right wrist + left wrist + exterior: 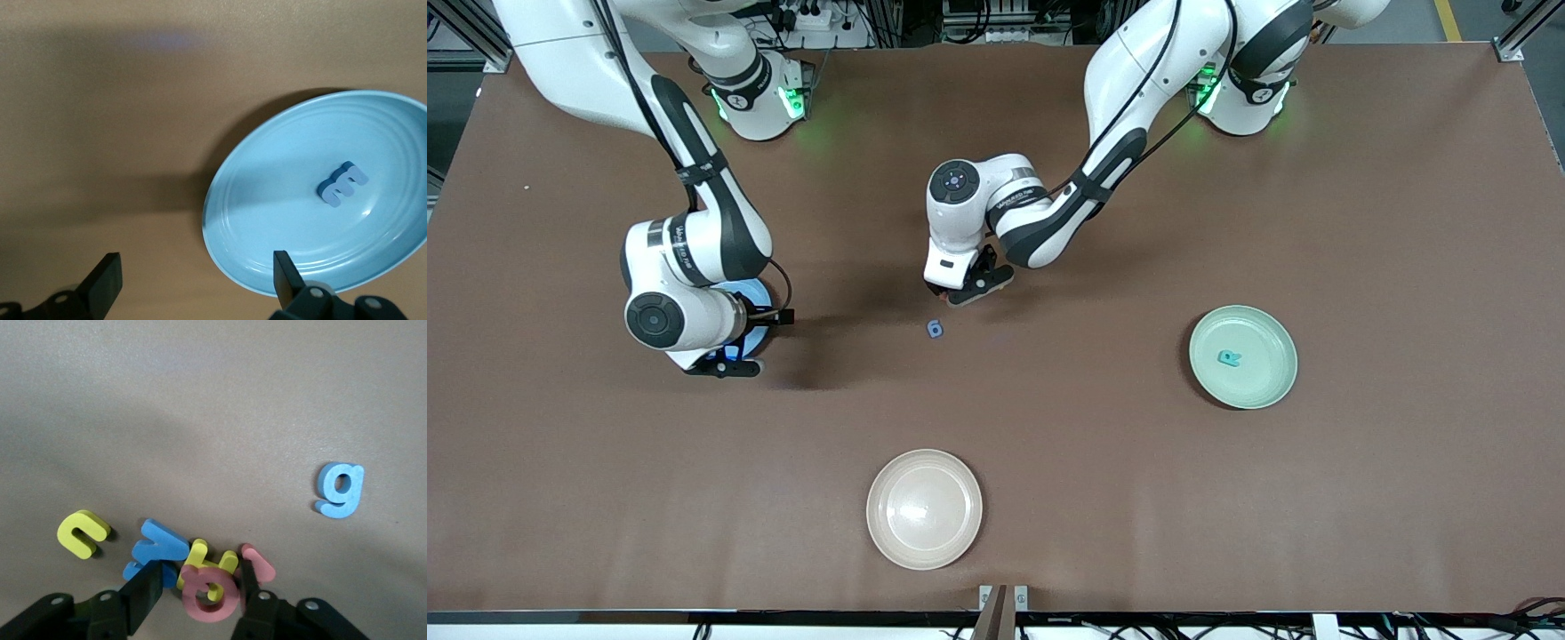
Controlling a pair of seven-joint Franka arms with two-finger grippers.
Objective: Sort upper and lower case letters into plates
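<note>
My left gripper [968, 290] is low over a heap of letters and open [198, 595], its fingers on either side of a red round letter [211, 595]. That letter lies on a yellow letter [208, 559], with a blue letter [157, 548], another red letter [261, 563] and a yellow c [81, 533] close by. A blue g [935, 329] lies apart from the heap [340, 490]. My right gripper [724, 364] is open and empty [193, 277] at the edge of the blue plate [758, 299], which holds a blue m [342, 185]. The mint plate [1263, 391] holds a teal letter [1230, 358].
A cream-beige plate [924, 508] sits nearer to the front camera, mid-table. The left arm's body hides most of the letter heap in the front view. The right arm's wrist covers most of the blue plate [280, 220] there.
</note>
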